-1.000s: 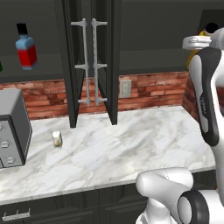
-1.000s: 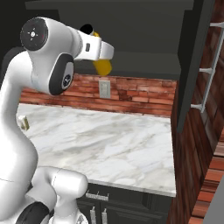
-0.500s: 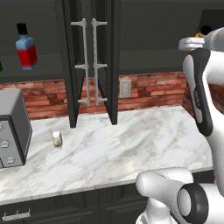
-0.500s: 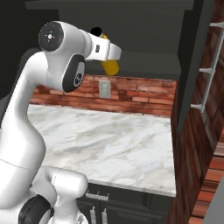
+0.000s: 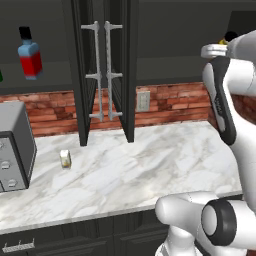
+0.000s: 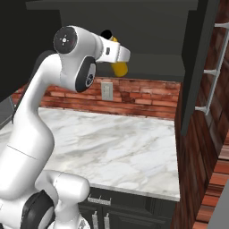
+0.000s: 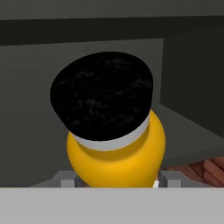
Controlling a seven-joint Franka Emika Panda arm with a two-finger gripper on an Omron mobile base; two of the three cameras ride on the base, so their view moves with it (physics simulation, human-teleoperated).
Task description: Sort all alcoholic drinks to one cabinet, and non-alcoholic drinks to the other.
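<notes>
One yellow-orange bottle [image 7: 117, 164] in end effector [image 7: 117, 181], cap tilted up and back toward the arm.

The yellow-orange bottle [image 7: 117, 151] has a black cap [image 7: 101, 96] over a pale grey ring. The flat-sided bottle [image 5: 30, 54] is blue above, red below, black-capped. The surface [image 5: 150, 165] is white marble with grey veins; the backsplash [image 5: 170, 102] is red brick.

A small container [image 5: 65, 158] sits on the counter [image 5: 150, 165], right of the toaster [image 5: 15, 147]; a flat-sided bottle [image 5: 29, 55] stands in the cabinet above.
</notes>
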